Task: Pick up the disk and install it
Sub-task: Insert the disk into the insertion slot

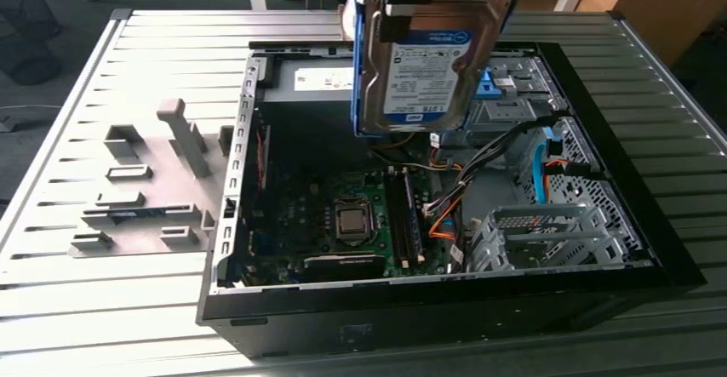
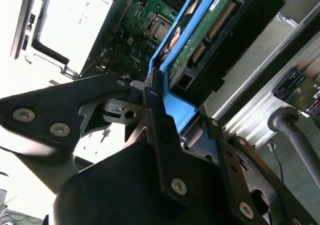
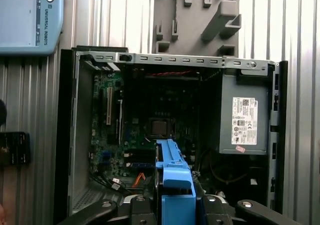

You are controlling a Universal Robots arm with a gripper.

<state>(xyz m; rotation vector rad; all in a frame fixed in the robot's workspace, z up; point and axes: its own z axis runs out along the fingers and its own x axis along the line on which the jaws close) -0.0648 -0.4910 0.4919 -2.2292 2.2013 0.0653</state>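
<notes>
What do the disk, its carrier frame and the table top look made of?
The disk: silvery metal body, dull sheen, glossy label. Its frame: uniform bright blue, matte, probably moulded plastic. The table: ribbed grey slats reflecting light, likely aluminium.

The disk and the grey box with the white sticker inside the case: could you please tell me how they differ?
The disk hangs upright in the gripper above the open case; the grey box sits mounted in a corner of the case. The disk is a slim slab with a blue frame; the grey box is bulkier and frameless. Both are greyish metal with a printed label.
</notes>
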